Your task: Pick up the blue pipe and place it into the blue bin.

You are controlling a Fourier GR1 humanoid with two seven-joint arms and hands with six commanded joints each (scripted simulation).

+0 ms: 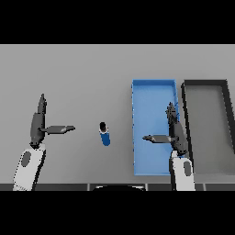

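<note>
The blue pipe [105, 134], short with a dark top end, lies on the grey table between my two hands. The blue bin [153, 92] is a long shallow tray to its right. My right hand [174, 131] hovers over the bin's right side, fingers straight and thumb pointing left, holding nothing. My left hand [37, 121] is at the left of the table, fingers straight, thumb pointing right toward the pipe, well apart from it.
A dark grey bin [186, 101] stands right beside the blue bin, along its right wall. Bare grey table [82, 73] stretches behind and around the pipe.
</note>
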